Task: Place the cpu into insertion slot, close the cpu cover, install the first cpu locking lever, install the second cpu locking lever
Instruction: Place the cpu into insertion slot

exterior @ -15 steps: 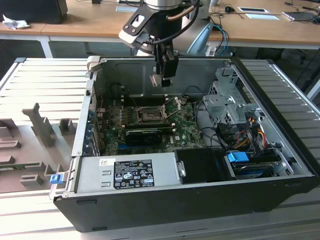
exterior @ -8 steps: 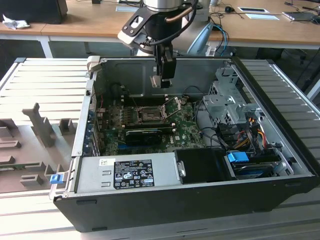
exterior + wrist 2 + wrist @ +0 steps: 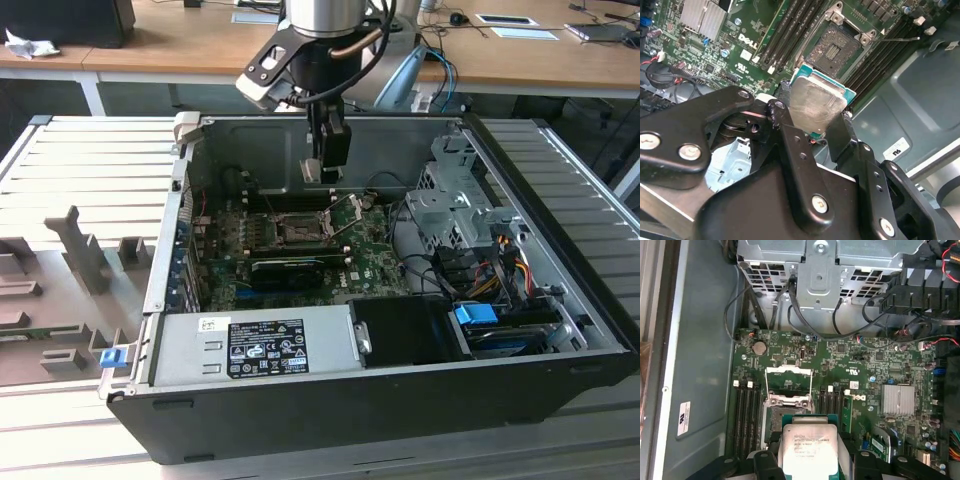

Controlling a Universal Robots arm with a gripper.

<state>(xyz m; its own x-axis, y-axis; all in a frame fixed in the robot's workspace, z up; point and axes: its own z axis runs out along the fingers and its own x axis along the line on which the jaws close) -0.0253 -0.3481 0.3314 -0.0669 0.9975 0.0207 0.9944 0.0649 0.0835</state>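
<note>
Black fingers (image 3: 787,127) clamped on the cpu (image 3: 815,102), silvery top facing away from the insertion slot (image 3: 835,47), cpu cover (image 3: 788,371) raised

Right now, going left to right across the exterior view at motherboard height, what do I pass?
Grey slotted tray → computer case's left wall → insertion slot → metal drive cage.
</note>
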